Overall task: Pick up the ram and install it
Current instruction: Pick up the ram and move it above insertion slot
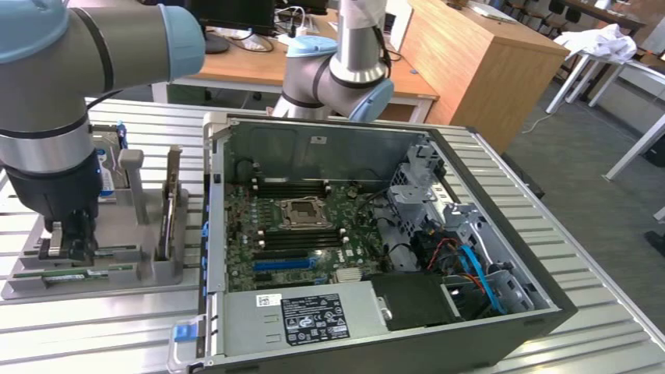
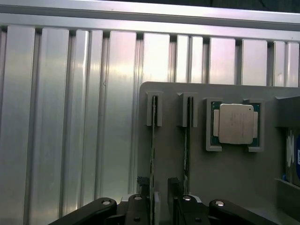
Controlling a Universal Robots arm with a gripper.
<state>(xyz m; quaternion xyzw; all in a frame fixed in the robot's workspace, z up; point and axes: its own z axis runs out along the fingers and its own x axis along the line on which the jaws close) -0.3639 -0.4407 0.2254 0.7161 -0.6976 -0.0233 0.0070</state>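
While the black two-fingered tool (image 2: 158, 183) hangs part-open and empty, the long thin green ram stick (image 2: 153, 140) stands on edge in a grey slotted holder (image 2: 225, 183) — straight between its fingers (image 2: 142, 183), long axis running along the gap.

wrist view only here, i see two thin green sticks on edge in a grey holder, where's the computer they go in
Observer: The open dark metal computer case lies on the ribbed metal table, to the exterior view's right of the grey plastic holder.
Operator: memory slots free
Observer: The long black motherboard slots either side of the square silver processor socket look empty, though I can't be sure.
Operator: and the arm
Observer: Its end effector points straight down at the holder's end on the exterior view's left, over the thin green ram stick.
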